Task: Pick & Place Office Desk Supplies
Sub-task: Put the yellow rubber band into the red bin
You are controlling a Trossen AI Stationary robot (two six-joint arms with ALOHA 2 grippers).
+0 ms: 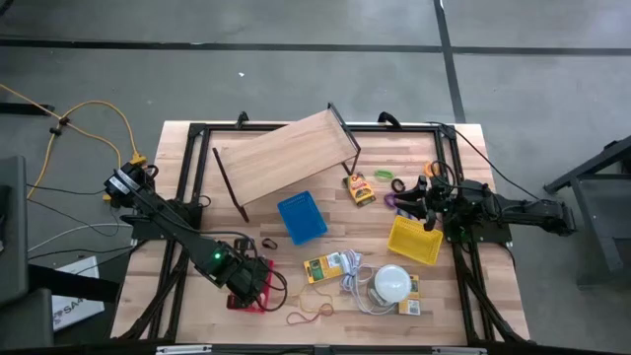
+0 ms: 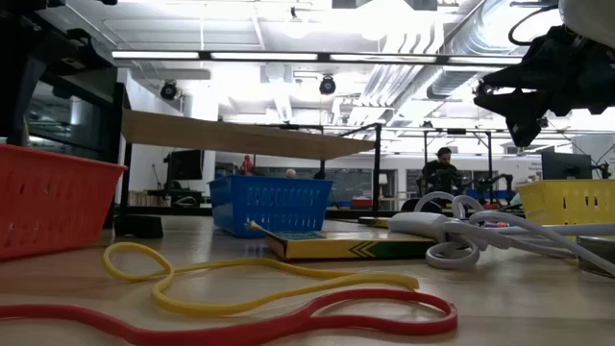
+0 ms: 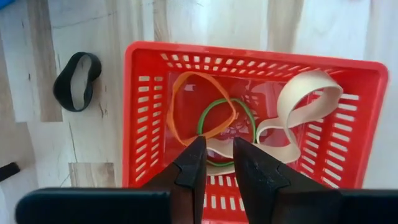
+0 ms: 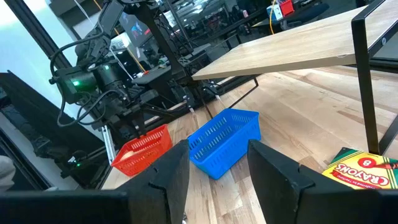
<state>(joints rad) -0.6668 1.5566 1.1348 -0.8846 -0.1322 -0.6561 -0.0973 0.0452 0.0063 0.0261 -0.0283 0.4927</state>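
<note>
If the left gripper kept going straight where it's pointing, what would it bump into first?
Probably the rubber bands in the red basket. The left gripper points down into it, open a little, right above the white band and the green band. Depth is hard to judge.

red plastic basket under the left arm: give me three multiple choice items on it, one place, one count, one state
1. Where is the red plastic basket on the table in the high view?
A. near edge, under the left end effector
B. on the wooden shelf
C. beside the yellow basket

2. How many rubber bands lie in it, by the left wrist view?
A. none
B. one
C. three

3. How do the left end effector's fingers stand?
A. clamped on a band
B. slightly apart, holding nothing
C. out of sight

Answers: 1 A, the left arm ends over it; 2 C, orange, green, tan; 3 B, a gap shows between them.
</note>
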